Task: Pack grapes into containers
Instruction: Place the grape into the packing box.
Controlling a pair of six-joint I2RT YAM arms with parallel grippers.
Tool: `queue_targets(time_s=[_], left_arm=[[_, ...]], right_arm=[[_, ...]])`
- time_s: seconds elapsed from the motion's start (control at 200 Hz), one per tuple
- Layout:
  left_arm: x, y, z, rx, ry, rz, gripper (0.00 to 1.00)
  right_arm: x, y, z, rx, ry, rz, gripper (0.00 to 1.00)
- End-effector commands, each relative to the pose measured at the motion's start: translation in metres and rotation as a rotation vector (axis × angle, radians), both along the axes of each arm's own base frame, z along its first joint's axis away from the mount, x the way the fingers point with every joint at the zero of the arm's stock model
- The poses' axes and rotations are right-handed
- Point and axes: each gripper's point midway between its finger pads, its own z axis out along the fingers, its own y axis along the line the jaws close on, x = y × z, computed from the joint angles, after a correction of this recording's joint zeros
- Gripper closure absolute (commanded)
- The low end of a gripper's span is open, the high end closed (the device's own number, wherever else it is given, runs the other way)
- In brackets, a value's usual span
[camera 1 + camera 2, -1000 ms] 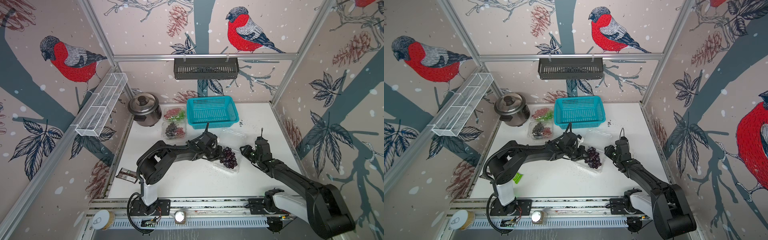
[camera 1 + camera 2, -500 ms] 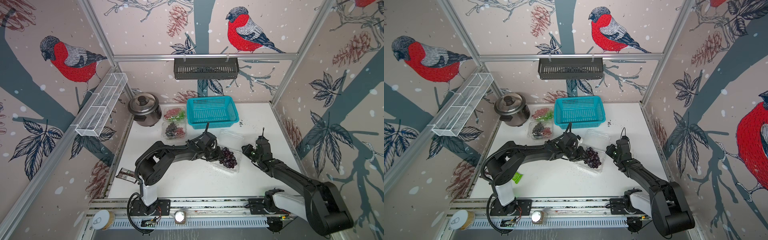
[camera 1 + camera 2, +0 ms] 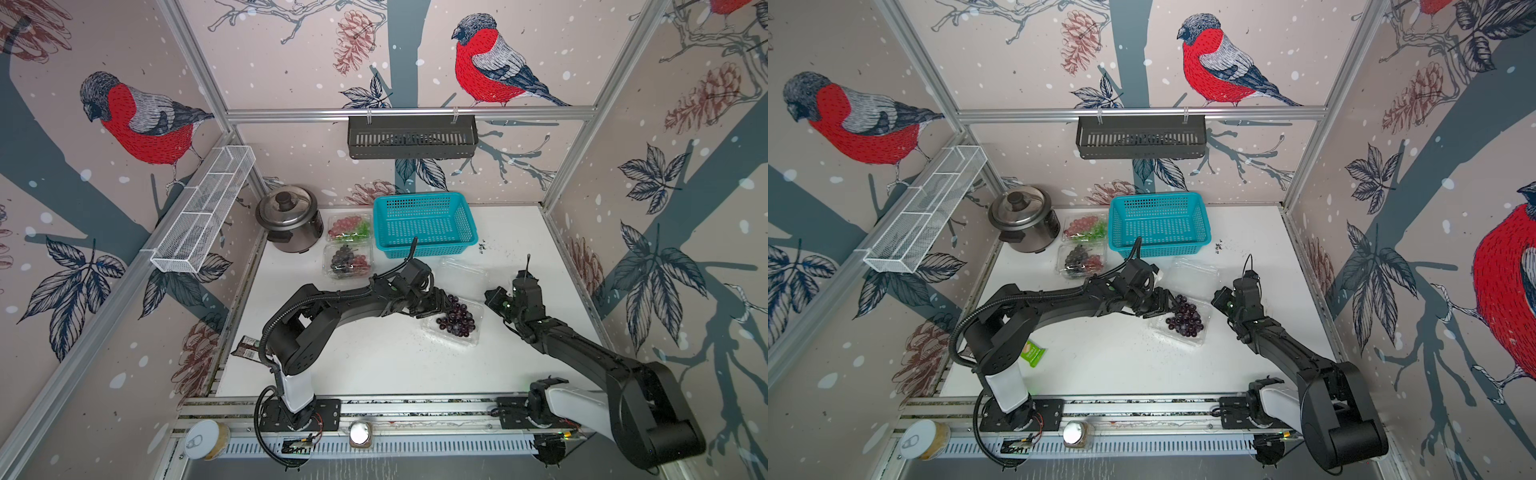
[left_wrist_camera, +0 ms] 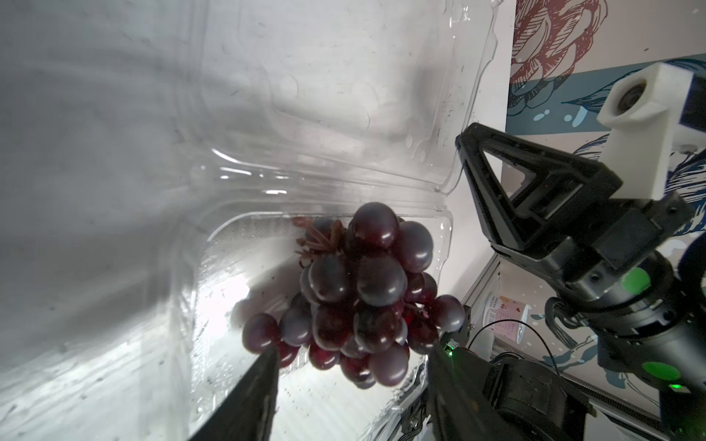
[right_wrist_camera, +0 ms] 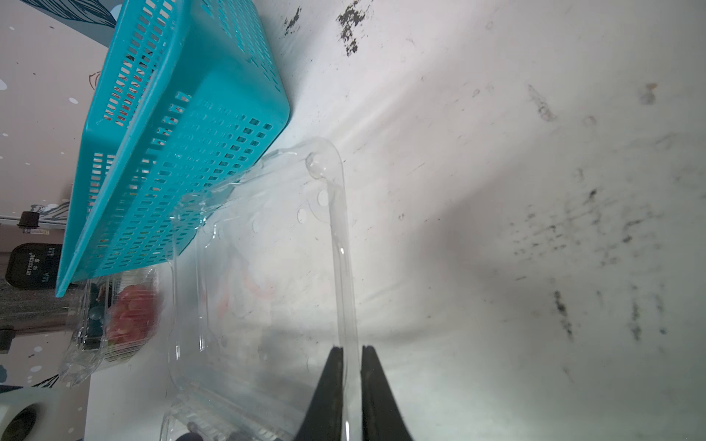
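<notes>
Since a second ago you have a delivery on record: the open container (image 3: 432, 332) mid-table now carries the dark bunch (image 3: 456, 318) in its tray, with the lid (image 5: 336, 214) hinged back. By my reading, this one wants only closing. Left gripper (image 4: 353, 355) — jaws spread wide, gripping nothing, tips either side of the grapes. Right gripper (image 5: 351, 349) has pinched nearly closed on the lid's rim.

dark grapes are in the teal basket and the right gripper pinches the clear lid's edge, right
Not the basket: both top views show the dark grapes in the open clear container. The right gripper does pinch the edge of the lid.
</notes>
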Motion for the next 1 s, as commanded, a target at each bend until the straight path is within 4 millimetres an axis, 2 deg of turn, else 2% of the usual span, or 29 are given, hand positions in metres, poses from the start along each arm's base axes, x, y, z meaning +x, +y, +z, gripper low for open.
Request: queue_targets(time_s=[0.0,0.195,0.425,0.64,0.69,0.78,0.991], left_arm=[[0.006,-0.001,0.011,-0.008,-0.035,0.002,0.32],[0.012,-0.022,0.035,-0.004,-0.101,-0.047,0.27],[0.013,-0.042,0.047,-0.099,-0.093,-0.065,0.25],[0.01,-0.052,0.029,-0.136,-0.052,-0.072,0.22],[0.008,-0.053,0.029,-0.151,-0.05,-0.071,0.17],[0.008,-0.05,0.025,-0.137,-0.051,-0.069,0.13],[0.005,-0.031,0.005,-0.067,-0.027,-0.042,0.13]], right_arm=[[0.008,0.001,0.011,-0.012,-0.054,0.01,0.88],[0.009,0.0,0.013,-0.014,-0.063,0.011,0.89],[0.01,0.001,0.016,-0.014,-0.065,0.013,0.9],[0.011,0.001,0.016,-0.013,-0.064,0.013,0.9],[0.011,0.001,0.016,-0.013,-0.066,0.015,0.9],[0.011,0.0,0.015,-0.014,-0.063,0.014,0.9],[0.012,-0.001,0.017,-0.014,-0.066,0.013,0.91]])
